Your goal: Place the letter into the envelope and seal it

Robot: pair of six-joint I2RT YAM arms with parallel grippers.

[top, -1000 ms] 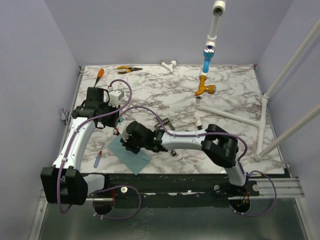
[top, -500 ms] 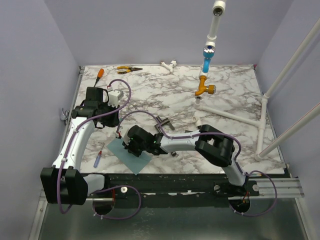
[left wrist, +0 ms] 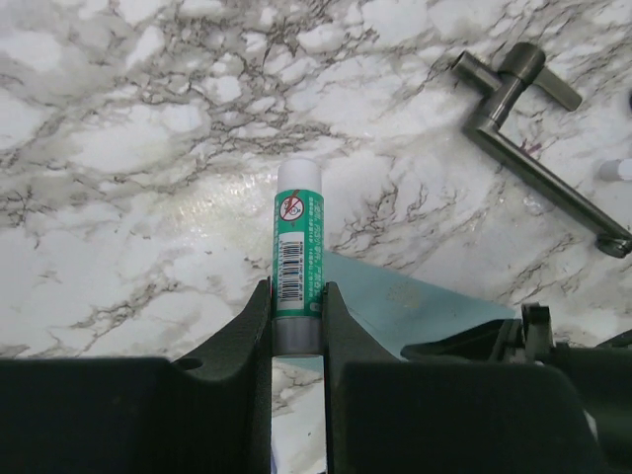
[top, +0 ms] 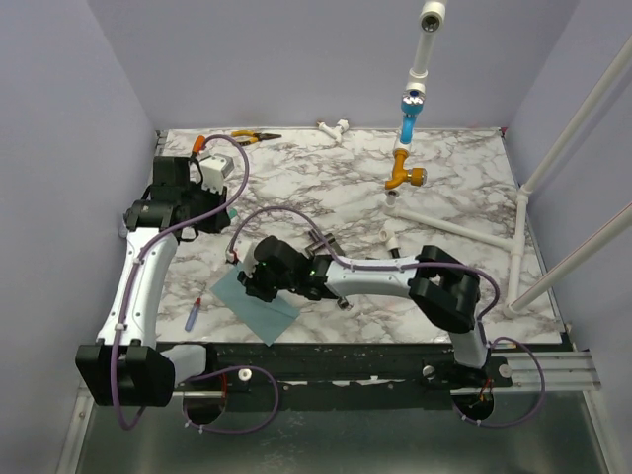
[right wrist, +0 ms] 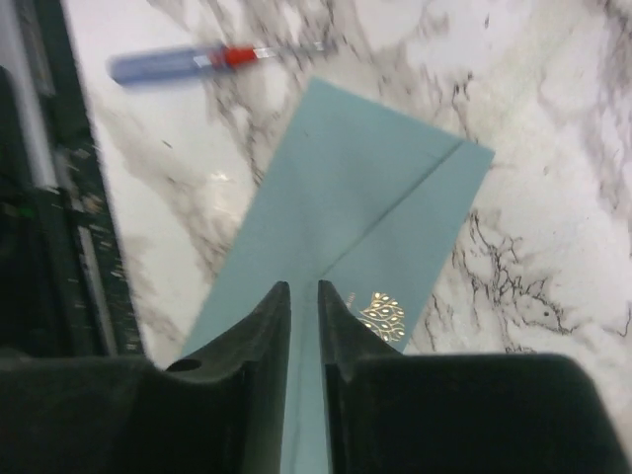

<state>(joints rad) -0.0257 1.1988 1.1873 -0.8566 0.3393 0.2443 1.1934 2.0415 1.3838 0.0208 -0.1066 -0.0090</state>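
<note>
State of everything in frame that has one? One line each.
left tool: shut on the glue stick.
glue stick: cap on, clamped in the left tool.
right tool: almost shut, nothing between, above the envelope.
envelope: lying flat; sealed or not, cannot tell.
letter: not in view.

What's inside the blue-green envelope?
Can't tell. The envelope lies flat, its paper covering whatever is inside; no letter shows anywhere. The right tool is over it, and the left tool holds a glue stick.
</note>
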